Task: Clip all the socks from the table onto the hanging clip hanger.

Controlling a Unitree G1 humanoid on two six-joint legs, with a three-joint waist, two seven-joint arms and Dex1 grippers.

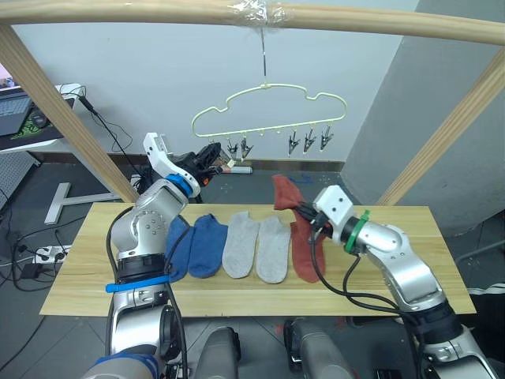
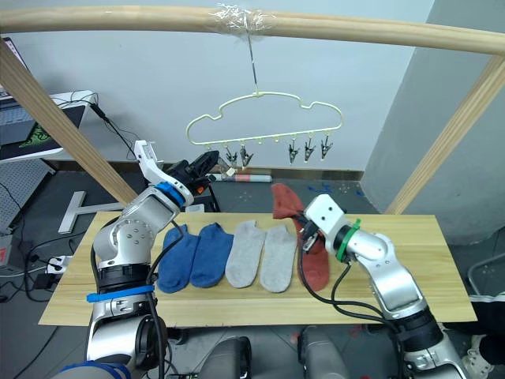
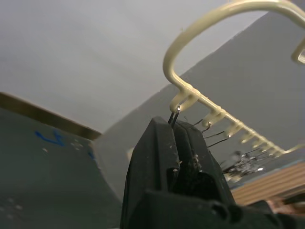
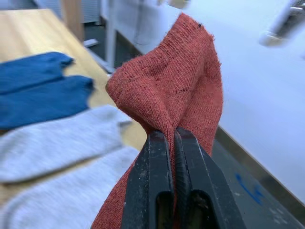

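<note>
- A pale wall backs the scene, and a wooden pole frame [image 1: 331, 17] spans the top; the long light wood table [image 1: 95, 260] runs below it.
- The clip hanger [image 1: 268, 106] hangs by its hook from the pole at about 12 o'clock above the table — a pale-yellow cloud outline with small metal clips along its bar.
- The left gripper [image 1: 207, 155] is raised to the hanger's 8 o'clock end; in the left wrist view its black fingers [image 3: 157, 143] are pressed together on the endmost clip [image 3: 174, 114], just under the bar.
- The right gripper [image 1: 304, 212] sits above the table at about 3 o'clock of the sock row, its fingers [image 4: 155, 171] pinched tight on a rust red sock [image 1: 286, 193] whose free end stands up over it.
- Flat on the table in a row lie two blue socks [image 1: 197, 245], then two light grey socks [image 1: 256, 246], each close to its neighbour.
- Another rust red sock [image 1: 304, 257] lies at the 3 o'clock end of the row — partly under the right gripper.
</note>
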